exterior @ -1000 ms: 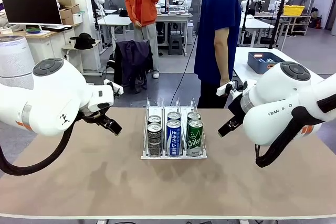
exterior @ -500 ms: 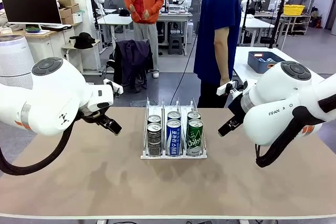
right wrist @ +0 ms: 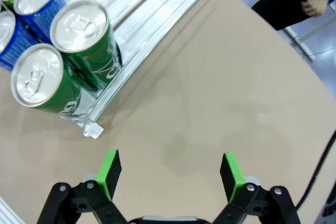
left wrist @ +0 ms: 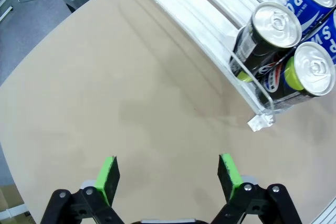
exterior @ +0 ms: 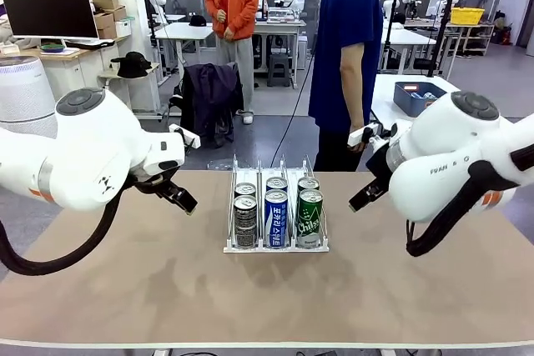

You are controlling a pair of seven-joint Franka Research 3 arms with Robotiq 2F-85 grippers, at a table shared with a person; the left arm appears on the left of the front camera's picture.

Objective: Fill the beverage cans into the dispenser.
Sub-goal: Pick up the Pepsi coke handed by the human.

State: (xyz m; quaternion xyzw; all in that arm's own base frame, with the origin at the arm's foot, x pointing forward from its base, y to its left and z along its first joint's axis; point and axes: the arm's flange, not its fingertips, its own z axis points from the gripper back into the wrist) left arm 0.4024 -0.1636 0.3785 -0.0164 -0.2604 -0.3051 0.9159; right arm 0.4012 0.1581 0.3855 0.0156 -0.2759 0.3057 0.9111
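- In the front view, the small white and clear three-lane dispenser rack (exterior: 275,248) stands mid-way across the tan table (exterior: 125,289). Its rear cans are mostly hidden behind the front ones, with only their silver tops and shoulders showing.
- There, the left gripper (exterior: 187,203) and right gripper (exterior: 360,198) look dark and small, so their gap is hard to judge.
- The wrist views settle it. The left gripper's green pads (left wrist: 107,174) are spread wide over bare table beside the dark-can lane, with nothing between them. The right gripper's pads (right wrist: 109,171) are spread the same way beside the green lane, also empty.
- Each wrist view cuts the blue cans off at its edge.
- There are six slim metal cans, upright, one pair per lane: two dark grey cans (exterior: 245,221), two blue-and-white cans (exterior: 276,218) and two green cans (exterior: 309,218).
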